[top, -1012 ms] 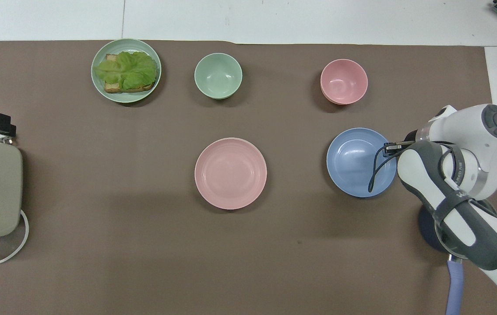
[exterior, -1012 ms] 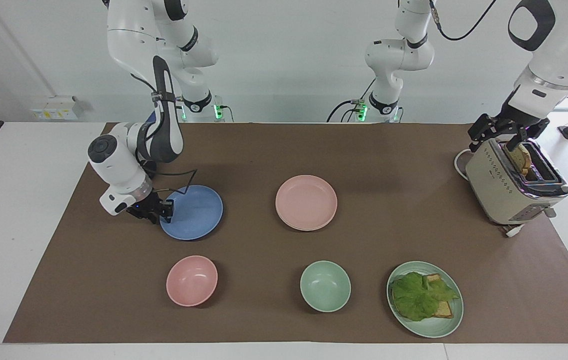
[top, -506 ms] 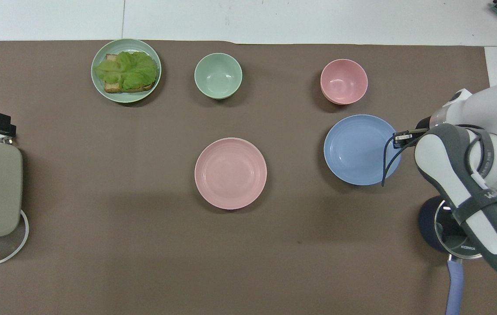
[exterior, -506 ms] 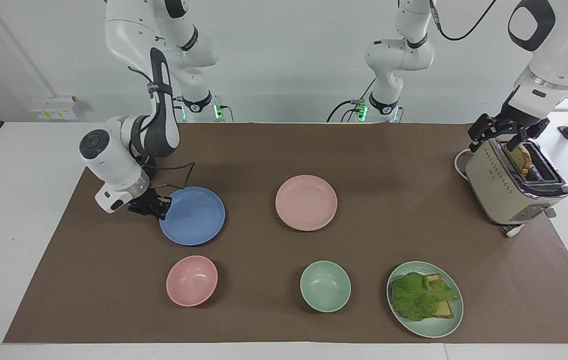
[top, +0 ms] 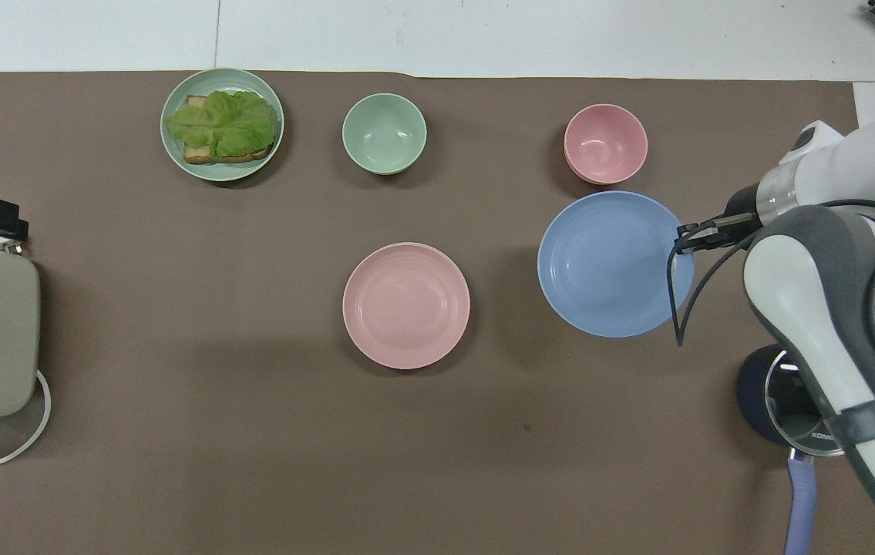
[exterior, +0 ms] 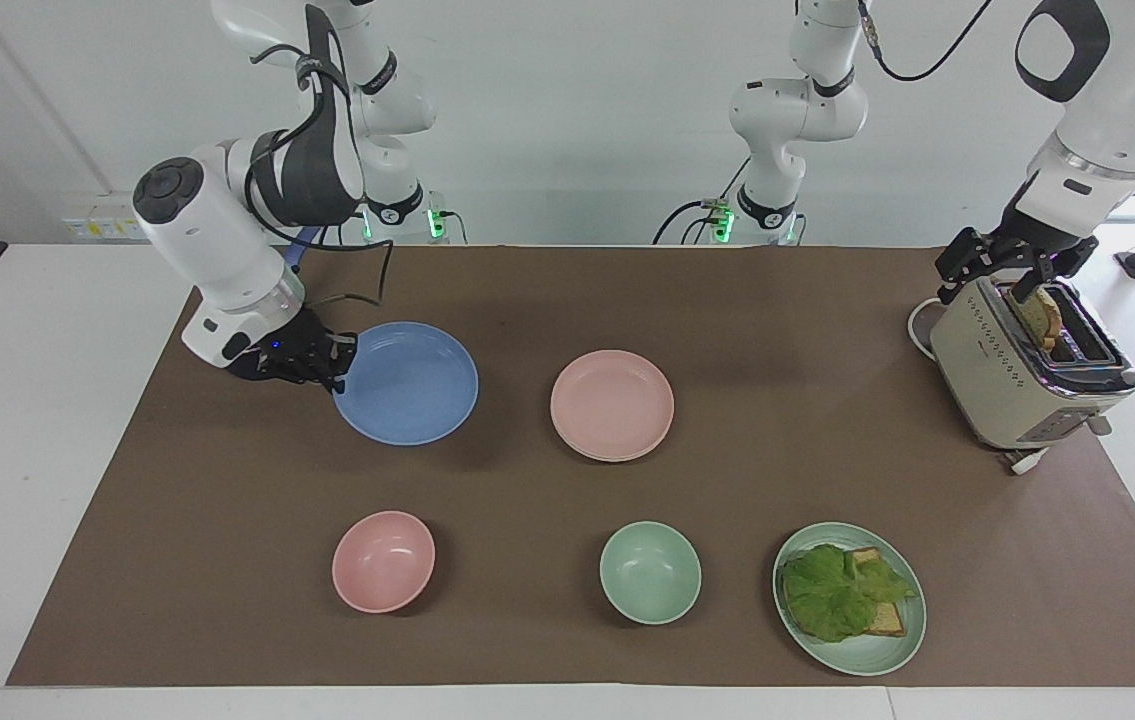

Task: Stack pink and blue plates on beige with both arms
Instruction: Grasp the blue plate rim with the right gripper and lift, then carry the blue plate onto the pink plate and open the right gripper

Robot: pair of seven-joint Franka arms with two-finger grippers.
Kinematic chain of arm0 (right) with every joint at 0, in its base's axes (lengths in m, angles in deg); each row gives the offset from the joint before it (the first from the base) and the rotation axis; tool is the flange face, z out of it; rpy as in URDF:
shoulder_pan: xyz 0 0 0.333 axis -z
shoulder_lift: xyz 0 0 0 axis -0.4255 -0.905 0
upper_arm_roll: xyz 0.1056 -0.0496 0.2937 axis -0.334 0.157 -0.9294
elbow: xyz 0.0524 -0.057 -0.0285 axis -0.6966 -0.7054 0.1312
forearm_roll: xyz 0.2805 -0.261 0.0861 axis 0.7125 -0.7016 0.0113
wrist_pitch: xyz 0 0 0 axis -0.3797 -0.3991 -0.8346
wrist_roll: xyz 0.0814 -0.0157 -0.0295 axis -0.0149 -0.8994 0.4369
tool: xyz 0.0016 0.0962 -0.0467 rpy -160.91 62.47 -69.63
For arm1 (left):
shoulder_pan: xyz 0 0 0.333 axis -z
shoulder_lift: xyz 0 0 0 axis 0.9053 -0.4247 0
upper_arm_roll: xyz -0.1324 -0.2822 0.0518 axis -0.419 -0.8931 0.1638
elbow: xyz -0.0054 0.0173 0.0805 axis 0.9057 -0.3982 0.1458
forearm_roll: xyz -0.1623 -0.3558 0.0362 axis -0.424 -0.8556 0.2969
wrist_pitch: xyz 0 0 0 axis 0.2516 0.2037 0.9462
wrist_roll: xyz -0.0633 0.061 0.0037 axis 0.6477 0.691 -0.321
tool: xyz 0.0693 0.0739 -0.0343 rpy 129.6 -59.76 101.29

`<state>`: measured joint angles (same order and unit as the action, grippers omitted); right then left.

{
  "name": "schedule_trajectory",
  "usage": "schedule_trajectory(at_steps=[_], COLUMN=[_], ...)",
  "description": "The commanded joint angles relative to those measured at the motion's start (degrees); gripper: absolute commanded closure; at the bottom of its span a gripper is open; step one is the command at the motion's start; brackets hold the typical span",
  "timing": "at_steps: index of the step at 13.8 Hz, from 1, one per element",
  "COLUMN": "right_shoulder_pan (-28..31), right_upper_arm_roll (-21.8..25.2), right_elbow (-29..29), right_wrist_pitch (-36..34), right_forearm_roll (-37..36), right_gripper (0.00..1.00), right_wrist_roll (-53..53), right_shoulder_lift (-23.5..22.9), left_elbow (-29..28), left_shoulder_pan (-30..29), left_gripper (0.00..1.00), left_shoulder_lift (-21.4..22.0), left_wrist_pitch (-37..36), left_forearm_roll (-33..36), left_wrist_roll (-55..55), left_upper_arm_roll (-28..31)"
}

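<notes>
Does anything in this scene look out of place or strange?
Nothing is spilled or broken. One thing is odd: the left gripper hangs open over the toaster, at its bread slice, away from the plates. The right gripper holds the blue plate by its rim, off the table. No beige plate shows.

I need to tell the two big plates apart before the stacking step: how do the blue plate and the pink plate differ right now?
The blue plate is gripped at its rim by the right gripper, jaws shut on it; the pink plate has nothing touching it. The blue plate is lifted off the brown mat, casting a shadow below, while the pink plate lies flat on it. The blue plate is toward the right arm's end; the pink sits mid-table. Both are round, shallow-rimmed and empty.
</notes>
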<state>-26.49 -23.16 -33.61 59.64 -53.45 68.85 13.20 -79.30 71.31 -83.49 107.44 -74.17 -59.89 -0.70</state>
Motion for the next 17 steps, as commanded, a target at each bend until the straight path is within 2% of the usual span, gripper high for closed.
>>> schedule_trajectory(at_steps=[1,4,10,17], right_shoulder_pan=[-1.7,-8.0,-17.6,-20.2], right_upper_arm_roll=[-2.5,-2.6,-2.6,-2.7], right_elbow=[0.0,-0.2,-0.2,-2.7], right_wrist_pitch=[2.3,4.9,13.7,19.1], right_forearm_roll=[2.5,2.5,2.7,2.7], right_gripper=[1.0,1.0,1.0,1.0], right_wrist_roll=[-3.4,-10.9,-21.2,-20.6], right_shoulder_lift=[-0.2,-0.9,-6.0,-10.1], left_elbow=[-0.1,-0.1,-0.1,-0.1], left_shoulder_pan=[1.0,1.0,1.0,1.0], left_gripper=[0.0,0.0,0.0,0.0], left_shoulder_lift=[0.8,0.8,0.8,0.8], left_wrist_pitch=[-1.0,-1.0,-1.0,-1.0], left_forearm_roll=[0.4,0.4,0.4,0.4], left_wrist_roll=[0.6,0.6,0.6,0.6], left_upper_arm_roll=[1.0,1.0,1.0,1.0])
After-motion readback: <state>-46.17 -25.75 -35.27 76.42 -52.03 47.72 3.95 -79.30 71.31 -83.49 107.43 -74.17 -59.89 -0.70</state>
